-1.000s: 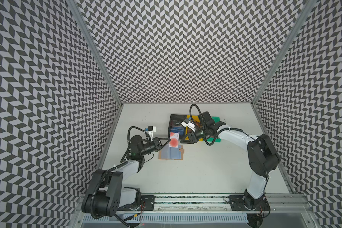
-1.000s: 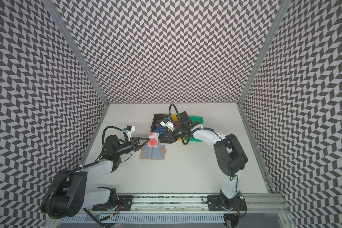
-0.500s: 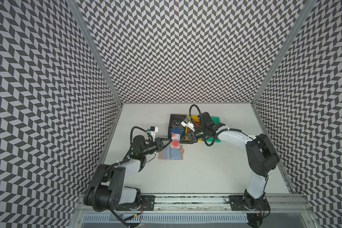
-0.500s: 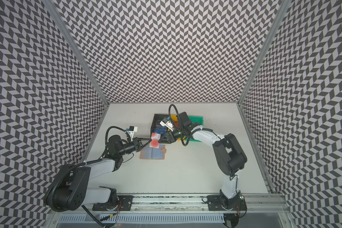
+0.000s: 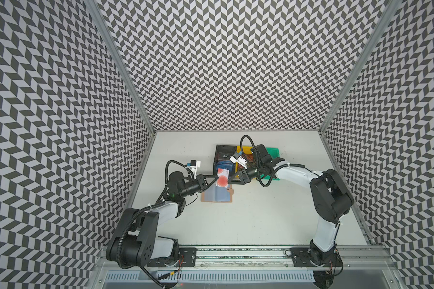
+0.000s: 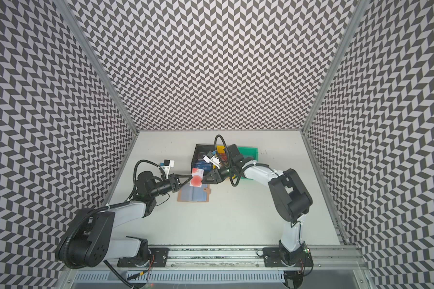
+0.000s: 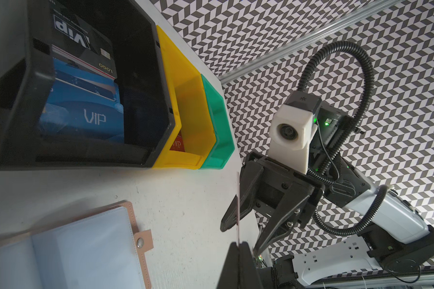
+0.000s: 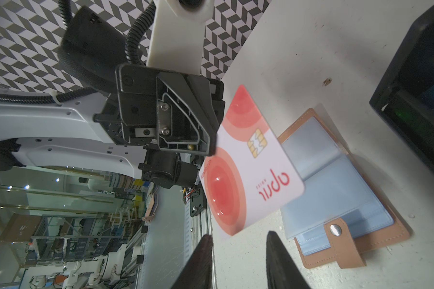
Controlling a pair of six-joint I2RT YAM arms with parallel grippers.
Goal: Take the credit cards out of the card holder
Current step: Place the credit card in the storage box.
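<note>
Glossy plastic card (image 8: 248, 162), leather-look holder (image 8: 386, 239) w/ clear plastic sleeves (image 8: 336, 190) (matt cover).

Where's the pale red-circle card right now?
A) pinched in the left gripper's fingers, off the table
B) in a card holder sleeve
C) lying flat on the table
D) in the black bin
A: the left gripper is shut on one edge of the pale card, holding it in the air above the open card holder.

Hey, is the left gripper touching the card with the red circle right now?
Touching. The right wrist view shows the left gripper shut on one edge of the card with the red circle, no gap.
</note>
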